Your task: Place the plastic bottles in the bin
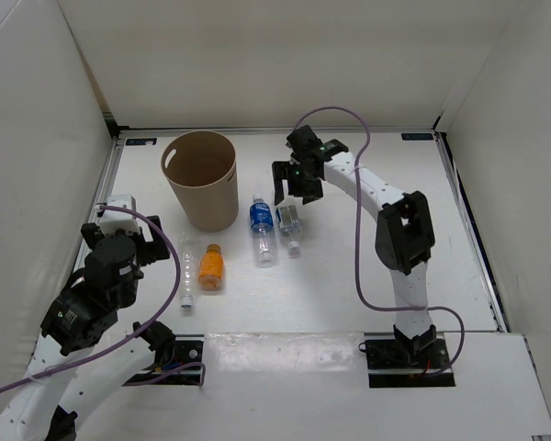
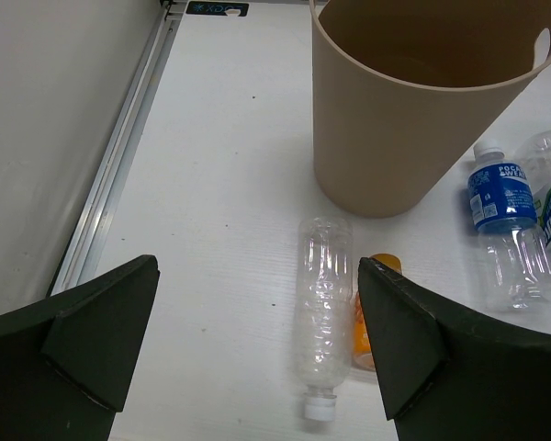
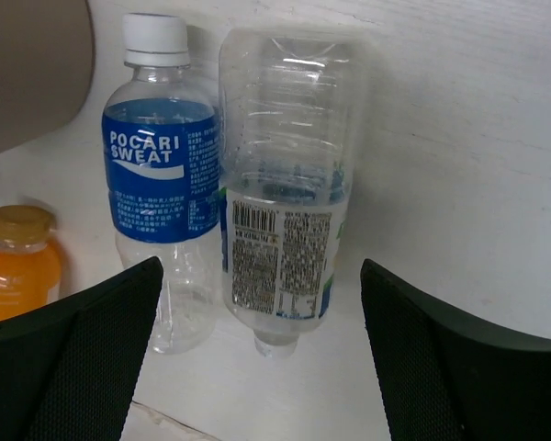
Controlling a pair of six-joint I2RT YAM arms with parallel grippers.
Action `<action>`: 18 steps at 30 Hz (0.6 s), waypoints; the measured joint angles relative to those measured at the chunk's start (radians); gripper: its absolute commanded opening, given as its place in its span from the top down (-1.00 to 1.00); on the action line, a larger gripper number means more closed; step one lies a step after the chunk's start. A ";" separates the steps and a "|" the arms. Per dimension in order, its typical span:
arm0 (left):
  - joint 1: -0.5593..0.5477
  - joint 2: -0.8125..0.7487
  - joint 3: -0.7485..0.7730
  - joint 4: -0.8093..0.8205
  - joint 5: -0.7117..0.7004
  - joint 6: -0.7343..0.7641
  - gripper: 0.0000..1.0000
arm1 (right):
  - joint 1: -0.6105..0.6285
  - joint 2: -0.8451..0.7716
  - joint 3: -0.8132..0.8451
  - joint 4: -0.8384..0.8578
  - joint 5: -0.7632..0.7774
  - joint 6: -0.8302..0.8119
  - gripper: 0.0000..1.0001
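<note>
Top external view is showing four bottles lying flat on the white table (image 1: 294,303), all of them outside the bin (image 1: 207,207). The bin is standing upright toward the far left of the table, with the small notch in its rim facing left.

Just to the right of the bin, the blue-label bottle (image 1: 261,230) is lying with its white cap pointing to the far side. The pale-label bottle (image 1: 290,223) is lying right beside it, cap toward the near side, and the right wrist view is showing the two pressed side by side. Nearer the arms, the slim clear bottle (image 1: 187,269) is lying in front of the bin with its cap toward the near edge. The orange bottle (image 1: 211,266) is lying just beside it on its right.

The right gripper (image 1: 292,193) is hovering over the far end of the pale-label bottle with its fingers spread wide apart, gripping nothing. The left gripper (image 2: 257,266) is hanging at the left edge of the table, looking toward the slim clear bottle and the bin. Its fingers (image 2: 101,331) are also standing wide apart and holding nothing.
</note>
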 measured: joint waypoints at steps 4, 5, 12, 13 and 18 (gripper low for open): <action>0.000 -0.001 0.000 0.000 0.000 0.000 -1.00 | 0.005 0.092 0.058 -0.035 -0.014 -0.005 -0.79; 0.000 -0.001 0.000 0.000 0.000 0.000 -1.00 | 0.005 0.105 0.064 -0.038 -0.015 -0.006 -0.79; 0.000 -0.001 0.000 0.000 0.000 0.000 -1.00 | 0.005 0.232 0.154 -0.120 -0.023 -0.004 -0.79; 0.000 -0.001 0.000 0.000 0.000 0.000 -1.00 | 0.005 0.243 0.163 -0.129 -0.025 -0.002 -0.73; 0.000 -0.006 0.000 0.000 -0.001 0.000 -1.00 | 0.006 0.264 0.169 -0.152 -0.038 0.010 -0.04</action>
